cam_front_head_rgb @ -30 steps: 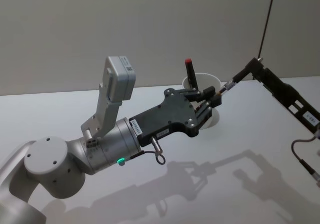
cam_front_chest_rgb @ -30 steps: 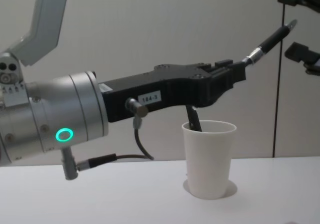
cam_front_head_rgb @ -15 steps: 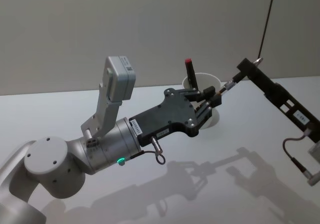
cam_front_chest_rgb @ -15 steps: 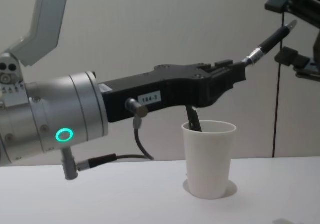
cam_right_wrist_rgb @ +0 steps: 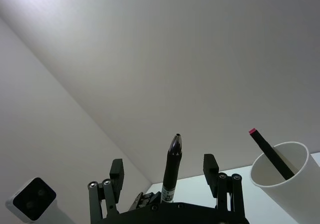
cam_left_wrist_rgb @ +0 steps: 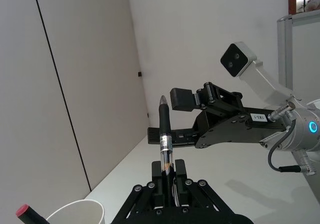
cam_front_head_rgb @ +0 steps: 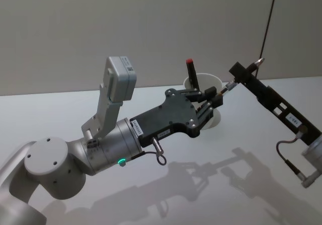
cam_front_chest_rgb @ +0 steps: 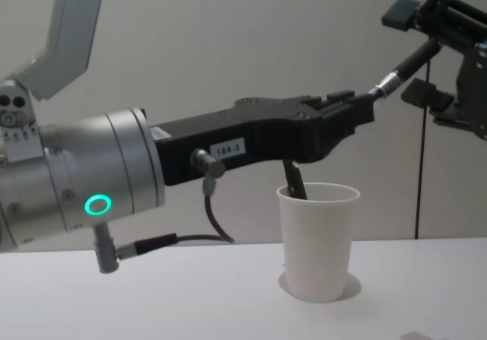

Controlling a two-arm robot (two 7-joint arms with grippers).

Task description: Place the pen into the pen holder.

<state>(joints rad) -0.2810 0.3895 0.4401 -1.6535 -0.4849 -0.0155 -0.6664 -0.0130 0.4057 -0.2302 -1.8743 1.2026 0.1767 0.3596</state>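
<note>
Two grippers are meeting at one pen. In the head view, the right gripper (cam_front_head_rgb: 246, 70) is coming in from 3 o'clock, closer than a moment ago. It is reaching for the pen (cam_front_head_rgb: 229, 86), which is poking toward 2 o'clock just above the pen holder (cam_front_head_rgb: 205, 80).

In the left wrist view, the left gripper (cam_left_wrist_rgb: 170, 176) is pinching the pen's bottom end. In the right wrist view, the right jaws are standing wide apart, one on each side of the pen. In the chest view, the pen's top is sitting between them.

I think a hand-over is coming before the pen goes into the holder.
</note>
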